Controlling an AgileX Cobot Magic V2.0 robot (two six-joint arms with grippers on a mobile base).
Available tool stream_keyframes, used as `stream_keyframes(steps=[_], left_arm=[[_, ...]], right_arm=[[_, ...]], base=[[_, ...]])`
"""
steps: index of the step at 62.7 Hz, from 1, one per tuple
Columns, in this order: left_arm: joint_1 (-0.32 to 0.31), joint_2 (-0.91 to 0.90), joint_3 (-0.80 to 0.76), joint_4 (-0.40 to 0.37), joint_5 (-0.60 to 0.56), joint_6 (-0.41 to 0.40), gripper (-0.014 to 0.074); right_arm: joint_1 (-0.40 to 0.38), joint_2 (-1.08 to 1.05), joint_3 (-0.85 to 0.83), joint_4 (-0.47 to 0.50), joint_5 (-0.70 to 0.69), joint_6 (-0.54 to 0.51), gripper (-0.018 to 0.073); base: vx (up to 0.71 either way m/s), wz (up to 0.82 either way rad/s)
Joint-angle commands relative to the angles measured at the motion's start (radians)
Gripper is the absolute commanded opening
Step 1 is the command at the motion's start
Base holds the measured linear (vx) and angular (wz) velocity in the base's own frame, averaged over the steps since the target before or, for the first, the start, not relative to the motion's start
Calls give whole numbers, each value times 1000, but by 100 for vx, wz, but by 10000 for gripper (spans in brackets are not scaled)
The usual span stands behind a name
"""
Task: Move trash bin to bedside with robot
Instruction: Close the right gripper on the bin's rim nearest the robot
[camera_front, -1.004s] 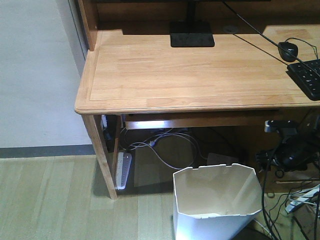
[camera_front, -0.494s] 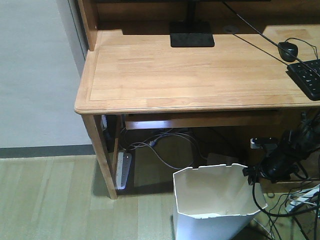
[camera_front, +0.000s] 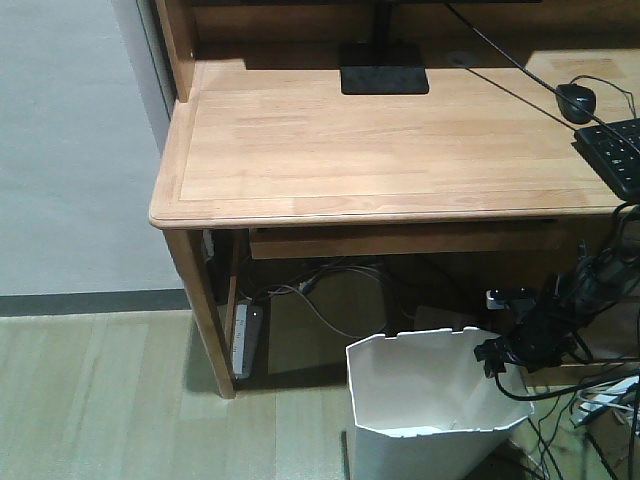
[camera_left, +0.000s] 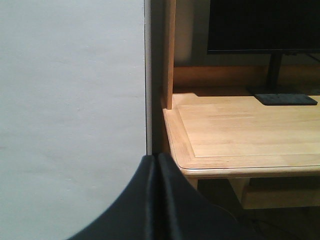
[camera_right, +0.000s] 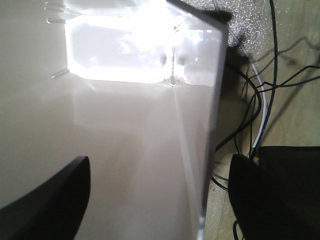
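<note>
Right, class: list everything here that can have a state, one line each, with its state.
Trash bin: upright, looks empty.
Right tool: open, astride the bin's wall.
Left tool: shut, holding nothing.
Monitor: screen dark.

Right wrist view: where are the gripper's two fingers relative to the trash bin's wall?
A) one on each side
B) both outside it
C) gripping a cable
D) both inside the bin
A: the trash bin wall runs between them, one finger over its pale inside, the other beside the cables.
</note>
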Motion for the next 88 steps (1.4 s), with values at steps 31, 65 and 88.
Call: stream_keyframes(steps=[31,65,88], left_arm=[[-3,-10,28,-8,-72,-9,-6],[-3,-10,28,-8,-72,-9,-6],[-3,-10,28,-8,-72,-9,-6]], right_arm=[[-42,81,-165,-6,51,-9,545],[-36,205,-367,-7,235,-28,342],[-41,184,-383,59,299,-71,-11]], base=[[0,0],[0,0],[0,0]])
